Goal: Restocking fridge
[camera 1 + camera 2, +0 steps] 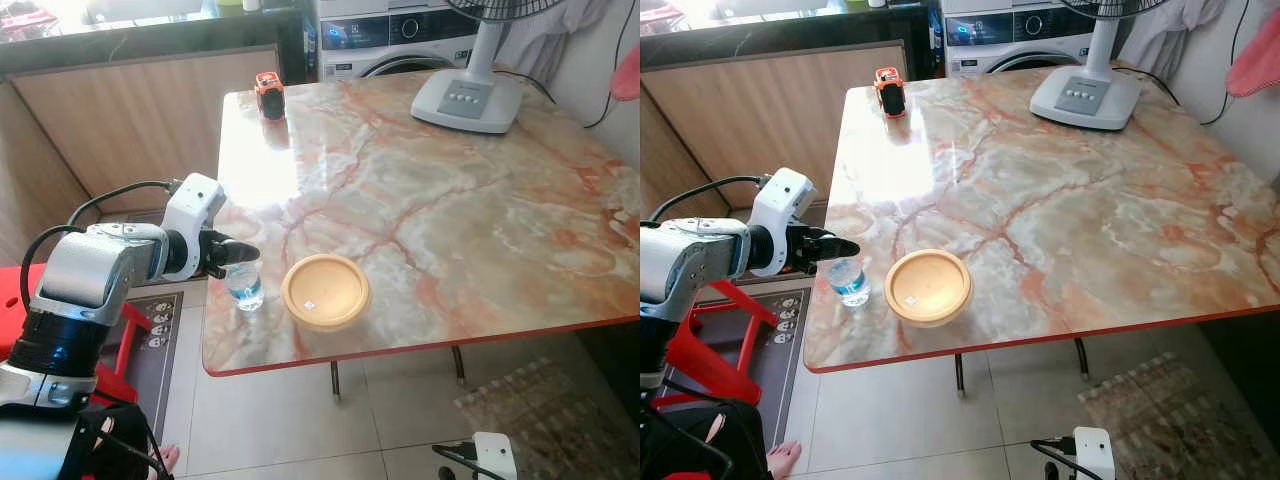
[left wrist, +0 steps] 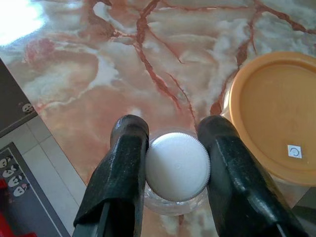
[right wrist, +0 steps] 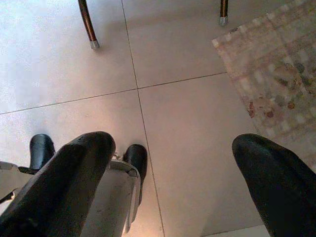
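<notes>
Small clear water bottle [image 1: 245,288] with white cap [image 2: 177,166], upright near the front left corner of a marble-patterned table [image 1: 450,210] with orange and red veining and a red edge. Left gripper [image 2: 175,170] level with the bottle's top, its two black fingers [image 2: 121,173] one on each side of the cap, pressed against it or very nearly so, closed to about the cap's width. Silver left arm reaching in from the table's left side. Just beside the bottle, toward the table's middle, a round tan-orange lid or shallow dish [image 1: 325,291] with a small white sticker, lying flat close to the front edge. At the far left corner of the table, a small orange and black object [image 1: 269,95], too small to identify. At the far right corner, the white base of a standing fan [image 1: 467,100] with a row of buttons. Behind the table, a front-loading washing machine [image 1: 395,45] and wood-panelled cabinet fronts under a dark counter. Under and around the table, pale floor tiles, a red stool [image 1: 715,345] beside the robot's left, and a patterned rug [image 3: 276,74] to the right. Right gripper [image 3: 173,187] hanging low over the floor tiles, fingers spread wide apart, nothing between them.
</notes>
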{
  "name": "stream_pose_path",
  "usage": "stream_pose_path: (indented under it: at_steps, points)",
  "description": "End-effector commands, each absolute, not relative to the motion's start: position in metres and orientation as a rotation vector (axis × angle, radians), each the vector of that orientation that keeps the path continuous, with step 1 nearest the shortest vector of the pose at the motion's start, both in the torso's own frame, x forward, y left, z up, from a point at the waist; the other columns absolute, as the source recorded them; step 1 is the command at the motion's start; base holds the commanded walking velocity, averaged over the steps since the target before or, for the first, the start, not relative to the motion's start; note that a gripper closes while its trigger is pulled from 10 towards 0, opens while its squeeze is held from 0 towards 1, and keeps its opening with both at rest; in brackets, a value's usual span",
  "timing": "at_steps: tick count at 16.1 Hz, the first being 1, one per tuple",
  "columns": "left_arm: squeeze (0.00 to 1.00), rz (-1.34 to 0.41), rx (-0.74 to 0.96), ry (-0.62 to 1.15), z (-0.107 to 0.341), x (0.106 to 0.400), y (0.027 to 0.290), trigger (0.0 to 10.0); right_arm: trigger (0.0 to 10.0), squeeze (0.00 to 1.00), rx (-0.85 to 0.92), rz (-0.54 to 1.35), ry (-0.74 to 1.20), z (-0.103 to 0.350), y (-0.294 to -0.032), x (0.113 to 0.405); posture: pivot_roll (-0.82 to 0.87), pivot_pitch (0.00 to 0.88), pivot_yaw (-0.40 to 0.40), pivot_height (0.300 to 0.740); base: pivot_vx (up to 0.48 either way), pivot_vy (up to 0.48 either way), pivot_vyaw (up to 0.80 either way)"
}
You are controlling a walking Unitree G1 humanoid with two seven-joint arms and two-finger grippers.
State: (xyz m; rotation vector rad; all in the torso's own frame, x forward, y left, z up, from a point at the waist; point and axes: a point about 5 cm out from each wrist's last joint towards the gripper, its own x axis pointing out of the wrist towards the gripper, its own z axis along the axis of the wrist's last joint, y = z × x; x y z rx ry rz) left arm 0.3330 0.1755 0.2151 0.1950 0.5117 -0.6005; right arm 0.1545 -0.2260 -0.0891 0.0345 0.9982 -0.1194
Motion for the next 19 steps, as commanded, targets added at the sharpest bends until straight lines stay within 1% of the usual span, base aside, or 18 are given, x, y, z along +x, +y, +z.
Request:
stream_pose_path:
  at_steps: [1, 3, 5, 7, 8, 9, 10, 11, 16, 17, 19]
  points:
    - [0.00, -0.593, 0.211, 0.523, 0.212, 0.331, 0.176, 0.0, 10.0, 0.00, 0.034, -0.116, 1.014, -0.090, -0.226, 0.152, 0.02, 0.033, 0.050, 0.740, 0.000, 0.000, 0.00]
    - [0.00, -0.518, 0.228, 0.456, 0.217, 0.335, 0.180, 0.0, 10.0, 0.00, 0.035, -0.117, 1.015, -0.090, -0.226, 0.152, 0.02, 0.031, 0.052, 0.740, 0.000, 0.000, 0.00]
    - [0.00, -0.423, 0.299, 0.306, 0.229, 0.341, 0.181, 0.0, 10.0, 0.00, 0.035, -0.118, 1.016, -0.091, -0.226, 0.151, 0.02, 0.032, 0.050, 0.740, 0.000, 0.000, 0.00]
    - [0.00, -0.380, 0.310, 0.221, 0.235, 0.342, 0.180, 0.0, 10.0, 0.00, 0.035, -0.119, 1.016, -0.091, -0.226, 0.151, 0.02, 0.034, 0.047, 0.740, 0.000, 0.000, 0.00]
    - [0.00, -0.340, 0.266, 0.140, 0.237, 0.341, 0.177, 0.0, 10.0, 0.00, 0.034, -0.118, 1.016, -0.091, -0.226, 0.151, 0.02, 0.035, 0.046, 0.740, 0.000, 0.000, 0.00]
    - [0.00, -0.313, 0.274, 0.046, 0.238, 0.337, 0.174, 0.9, 10.0, 0.00, 0.032, -0.116, 1.016, -0.091, -0.226, 0.151, 0.02, 0.036, 0.045, 0.740, 0.000, 0.000, 0.00]
    - [0.00, -0.304, 0.271, 0.026, 0.238, 0.336, 0.174, 3.0, 10.0, 0.00, 0.032, -0.116, 1.016, -0.091, -0.226, 0.151, 0.02, 0.036, 0.045, 0.740, 0.000, 0.000, 0.00]
    - [0.00, -0.255, 0.227, -0.030, 0.231, 0.331, 0.174, 10.0, 10.0, 0.00, 0.031, -0.115, 1.016, -0.091, -0.226, 0.151, 0.03, 0.039, 0.041, 0.740, 0.000, 0.000, 0.00]
    - [0.00, -0.197, 0.170, -0.050, 0.201, 0.316, 0.171, 10.0, 10.0, 0.00, 0.028, -0.112, 1.014, -0.090, -0.227, 0.152, 0.03, 0.040, 0.037, 0.740, 0.000, 0.000, 0.00]
    - [0.00, -0.215, 0.187, -0.081, 0.197, 0.313, 0.169, 10.0, 10.0, 0.00, 0.031, -0.111, 1.011, -0.090, -0.227, 0.152, 0.03, 0.039, 0.036, 0.740, 0.000, 0.000, 0.00]
    - [0.00, -0.216, 0.150, -0.080, 0.191, 0.310, 0.167, 10.0, 10.0, 0.00, 0.032, -0.109, 1.009, -0.090, -0.227, 0.152, 0.03, 0.040, 0.033, 0.740, 0.000, 0.000, 0.00]
